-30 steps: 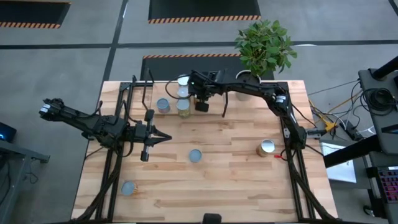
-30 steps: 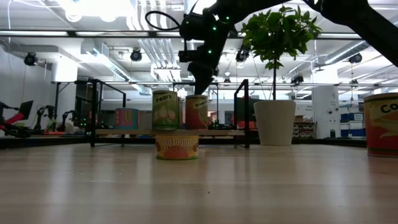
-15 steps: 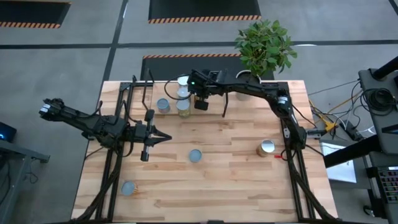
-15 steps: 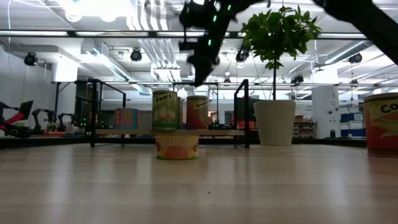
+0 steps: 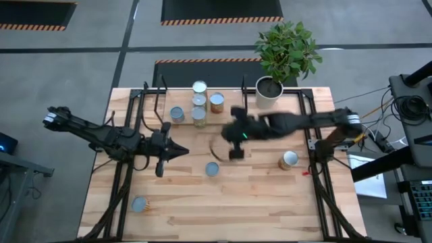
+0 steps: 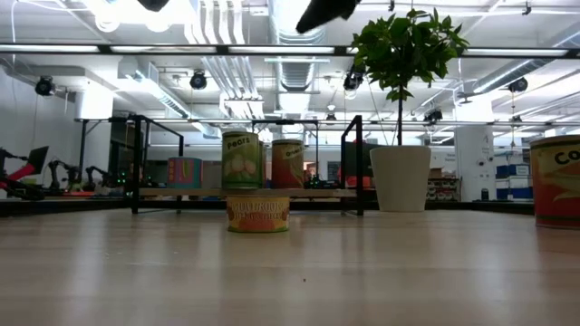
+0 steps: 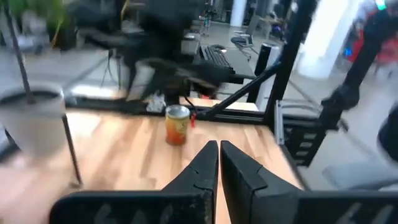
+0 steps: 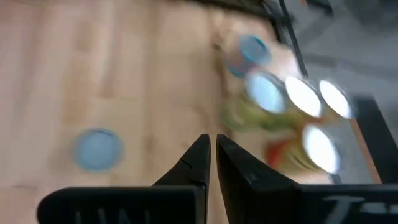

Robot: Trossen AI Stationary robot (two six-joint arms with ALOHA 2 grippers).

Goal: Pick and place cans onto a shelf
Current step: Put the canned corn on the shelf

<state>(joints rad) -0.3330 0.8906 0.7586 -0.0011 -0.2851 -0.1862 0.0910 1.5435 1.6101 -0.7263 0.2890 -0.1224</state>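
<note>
Several cans stand close together on the shelf [image 5: 154, 90] at the table's far side, among them one with an orange label [image 5: 216, 102] and a pale-blue-topped one [image 5: 177, 114]. In the low view they stand on the shelf's board [image 6: 181, 192]. A can [image 5: 212, 169] stands on the table's middle, another [image 5: 288, 160] at the right, another [image 5: 139, 204] near the front left. My right gripper [image 5: 236, 150] hangs empty and shut over the table's middle, just right of the middle can. My left gripper [image 5: 181, 150] is shut and empty at the left.
A white pot with a green plant [image 5: 268, 89] stands at the far right, beside the shelf. Black frame rods run along the table's left side [image 5: 121, 182] and right side [image 5: 322, 182]. Bare wood lies along the near edge.
My right gripper has drawn back from the cans on the shelf, going fast toward the table's near edge to above its middle. The orange-labelled can it stood over shows free on the shelf. My left gripper has edged slightly toward the right.
</note>
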